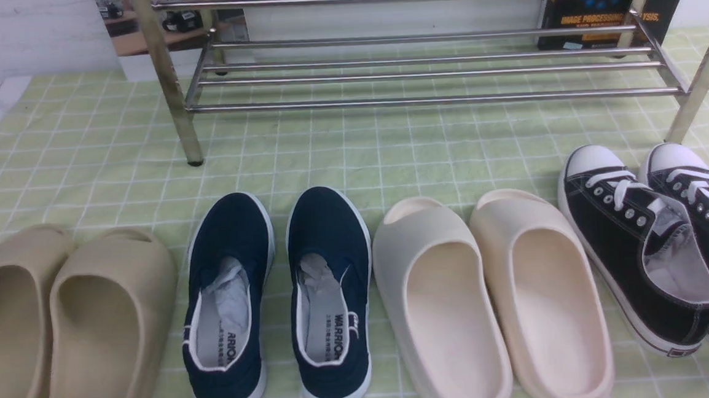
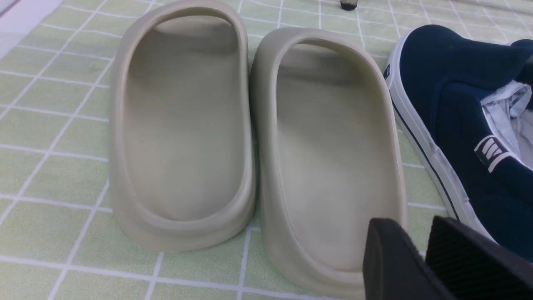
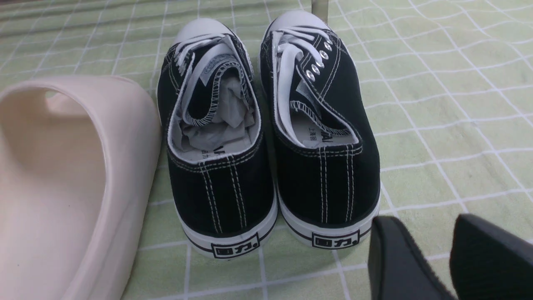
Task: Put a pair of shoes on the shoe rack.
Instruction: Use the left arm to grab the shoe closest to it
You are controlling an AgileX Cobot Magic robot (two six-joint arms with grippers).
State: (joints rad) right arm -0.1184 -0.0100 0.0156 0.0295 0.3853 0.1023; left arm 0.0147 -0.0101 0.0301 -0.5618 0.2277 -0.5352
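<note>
A: Reading from the left edge of the checked cloth (image 1: 81, 154), where is the navy pair (image 1: 325, 225) found?
B: Second in the row, just beside the beige slides (image 2: 183, 125), heels to the near edge, toes aimed at the shoe rack (image 1: 422, 101) by the far edge.
A: Which arm is favoured?
B: The left gripper (image 2: 412, 227), jaws parted and empty, is judged nearer; the right gripper (image 3: 429, 225), likewise parted and empty, is seen behind the black sneakers (image 3: 270, 146), well apart

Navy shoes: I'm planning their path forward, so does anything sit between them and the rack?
Nothing visible does. The checked cloth between the navy shoes and the rack is bare; the beige slides and cream slides sit beside them, not ahead.
</note>
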